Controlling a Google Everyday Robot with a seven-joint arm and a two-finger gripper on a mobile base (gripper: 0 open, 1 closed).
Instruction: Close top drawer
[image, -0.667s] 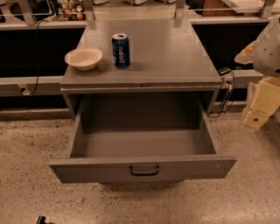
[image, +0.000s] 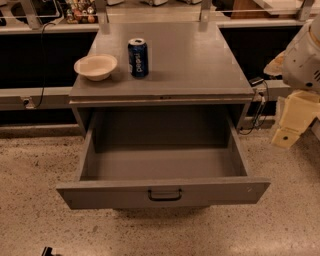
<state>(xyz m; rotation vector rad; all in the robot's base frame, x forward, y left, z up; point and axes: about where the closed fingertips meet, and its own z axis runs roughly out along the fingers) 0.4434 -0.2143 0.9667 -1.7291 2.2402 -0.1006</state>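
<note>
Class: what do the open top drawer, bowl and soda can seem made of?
Top drawer: likely painted metal, matte grey thin flat panels. Bowl: paper or plastic, dull off-white. Soda can: probably aluminium, glossy blue print, silvery top. Gripper, right of the drawer: cream, plastic-looking.

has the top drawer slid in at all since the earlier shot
No: top drawer front sits equally far from the cabinet top; gripper hangs at picture's right edge.

Setting: lab or workshop. Evidence: grey metal surface (image: 200, 65), speckled floor (image: 30, 165), cabled benches (image: 30, 95) behind; robot tool (image: 292, 122) at right edge, beside the cabinet.
</note>
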